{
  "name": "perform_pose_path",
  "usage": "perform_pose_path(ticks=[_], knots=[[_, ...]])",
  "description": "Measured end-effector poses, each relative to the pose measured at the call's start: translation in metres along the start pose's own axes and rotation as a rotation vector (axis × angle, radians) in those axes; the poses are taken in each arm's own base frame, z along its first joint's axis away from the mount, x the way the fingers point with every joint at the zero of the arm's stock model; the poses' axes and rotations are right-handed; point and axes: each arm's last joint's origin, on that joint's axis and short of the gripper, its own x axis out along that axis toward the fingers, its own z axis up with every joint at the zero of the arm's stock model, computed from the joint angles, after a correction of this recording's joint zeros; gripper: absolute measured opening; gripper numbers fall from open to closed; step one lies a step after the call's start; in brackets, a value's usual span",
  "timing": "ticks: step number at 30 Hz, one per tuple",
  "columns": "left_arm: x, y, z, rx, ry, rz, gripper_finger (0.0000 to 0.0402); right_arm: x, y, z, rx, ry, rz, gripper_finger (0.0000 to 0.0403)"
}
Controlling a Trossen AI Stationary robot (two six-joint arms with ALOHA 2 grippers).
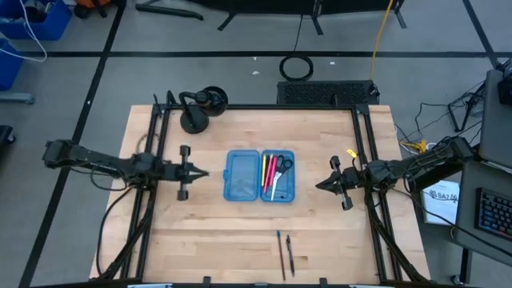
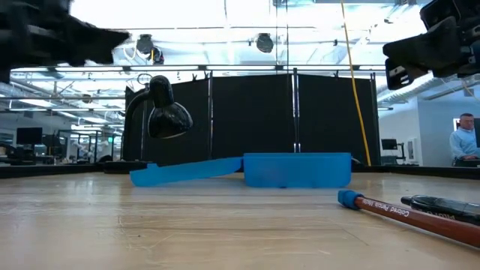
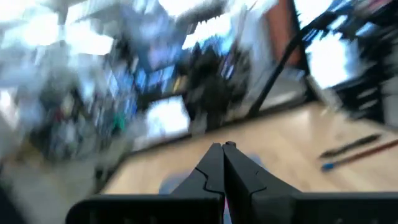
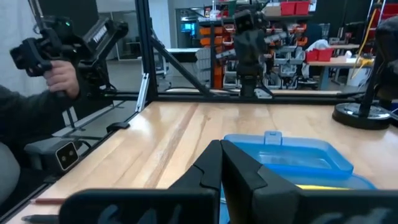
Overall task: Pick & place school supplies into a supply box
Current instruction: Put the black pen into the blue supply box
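Note:
The translucent blue supply box [image 1: 259, 176] lies open mid-table, its right half holding a yellow pencil, pink markers and black-handled scissors [image 1: 276, 171]. It also shows in the low view [image 2: 297, 170] and the right wrist view [image 4: 292, 158]. Two slim items, a blue-capped pencil [image 1: 281, 254] and a dark pen [image 1: 290, 254], lie near the table's near edge; the low view shows them close by [image 2: 409, 214]. My left gripper [image 1: 206, 173] hangs shut left of the box, my right gripper [image 1: 318, 185] shut to its right; both are above the table and hold nothing.
A black desk lamp [image 1: 200, 108] stands at the table's far left; dark frame rails [image 1: 156, 152] run along both sides. A person's hand with a controller [image 4: 53, 62] shows beyond the table in the right wrist view. Bare wood lies between the box and the near-edge pens.

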Motion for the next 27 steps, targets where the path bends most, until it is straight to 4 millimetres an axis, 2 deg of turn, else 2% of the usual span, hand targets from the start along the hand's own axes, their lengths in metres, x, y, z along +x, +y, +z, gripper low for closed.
perform_pose_path(ticks=[2, 6, 10, 12, 17, 25, 27], knots=[[-0.008, -0.001, -0.001, 0.056, -0.082, -0.006, 0.0001, 0.0, 0.0, -0.001, 0.021, 0.008, 0.0, 0.0], [-0.012, 0.012, 0.003, 0.125, -0.042, 0.097, 0.0001, 0.001, 0.0, -0.003, 0.046, 0.029, -0.007, 0.0], [-0.011, 0.016, -0.002, 0.066, -0.042, -0.036, 0.0001, 0.003, -0.001, -0.005, 0.036, 0.044, -0.057, 0.0], [-0.01, 0.015, -0.009, 0.028, 0.023, -0.073, 0.0001, 0.003, -0.002, -0.006, 0.021, 0.051, -0.084, 0.0], [-0.007, 0.016, -0.024, -0.065, 0.182, 0.008, 0.0006, 0.005, -0.004, -0.009, 0.005, 0.075, -0.171, 0.0], [-0.004, 0.017, -0.033, -0.123, 0.265, 0.098, 0.0017, 0.008, -0.005, -0.01, -0.045, 0.087, -0.208, 0.0], [-0.004, 0.017, -0.033, -0.133, 0.268, 0.104, 0.0018, 0.014, -0.003, 0.008, -0.066, 0.048, -0.198, 0.0]])
